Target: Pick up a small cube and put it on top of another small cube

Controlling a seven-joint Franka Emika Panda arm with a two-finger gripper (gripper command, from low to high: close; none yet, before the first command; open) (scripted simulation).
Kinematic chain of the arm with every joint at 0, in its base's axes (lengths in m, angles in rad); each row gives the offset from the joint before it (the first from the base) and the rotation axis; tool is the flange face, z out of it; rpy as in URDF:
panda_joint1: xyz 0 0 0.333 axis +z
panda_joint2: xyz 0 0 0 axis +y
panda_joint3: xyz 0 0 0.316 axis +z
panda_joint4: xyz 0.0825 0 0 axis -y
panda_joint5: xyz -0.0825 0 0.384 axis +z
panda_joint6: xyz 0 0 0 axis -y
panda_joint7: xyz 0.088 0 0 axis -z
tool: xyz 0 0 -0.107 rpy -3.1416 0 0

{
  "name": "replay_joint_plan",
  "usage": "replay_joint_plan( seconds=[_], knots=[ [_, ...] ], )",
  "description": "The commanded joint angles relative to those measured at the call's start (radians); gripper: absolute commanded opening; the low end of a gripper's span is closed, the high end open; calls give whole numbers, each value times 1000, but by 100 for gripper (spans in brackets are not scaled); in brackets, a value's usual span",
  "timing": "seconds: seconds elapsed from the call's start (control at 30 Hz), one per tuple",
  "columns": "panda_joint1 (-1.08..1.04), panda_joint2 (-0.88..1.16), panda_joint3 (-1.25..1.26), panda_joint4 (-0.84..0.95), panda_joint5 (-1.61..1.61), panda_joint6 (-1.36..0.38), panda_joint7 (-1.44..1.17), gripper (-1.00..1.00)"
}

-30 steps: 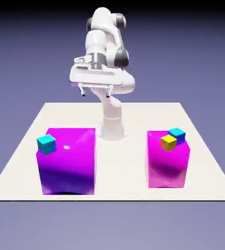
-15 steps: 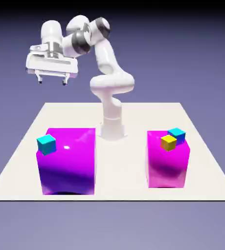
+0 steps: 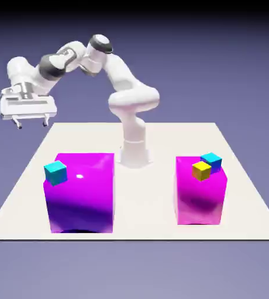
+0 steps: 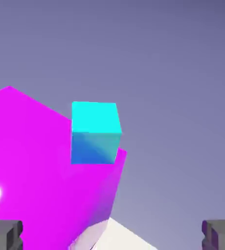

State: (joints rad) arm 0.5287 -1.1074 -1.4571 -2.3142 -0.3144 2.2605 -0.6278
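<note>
The small cube (image 3: 55, 173), cyan with teal sides, sits on the top left corner of a big magenta block (image 3: 81, 195) in the exterior view. My gripper (image 3: 31, 124) hangs open and empty, high above it and further toward the exterior view's left, past the table's edge. In the hand view the small cube (image 4: 95, 132) shows left of the middle on the magenta block (image 4: 41, 185). It lies well beyond my gripper (image 4: 112, 237), and nothing is between the grey fingertips (image 4: 4, 234). A small yellow cube (image 3: 201, 170) and a darker blue-sided cube (image 3: 211, 160) sit side by side on another magenta block (image 3: 201, 198).
The white table (image 3: 154, 204) carries both magenta blocks, with a gap between them. The robot's base (image 3: 134, 152) stands near the table's middle, behind that gap.
The arm has swung toward the exterior view's left and come lower, carrying the open gripper from near the base to beyond the table's left edge. The cubes have not moved.
</note>
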Motion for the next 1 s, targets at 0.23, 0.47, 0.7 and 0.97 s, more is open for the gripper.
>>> replay_joint_plan(
  seconds=[0.23, 0.47, 0.7, 0.97],
  knots=[
    [103, -107, -290, 99, -63, -155, -272, 0],
    [188, -196, -530, 180, -114, -283, -498, 0],
    [246, -247, -620, 132, -178, -151, -490, -100],
    [302, -25, -399, 197, 102, -98, -310, -100]
  ],
)
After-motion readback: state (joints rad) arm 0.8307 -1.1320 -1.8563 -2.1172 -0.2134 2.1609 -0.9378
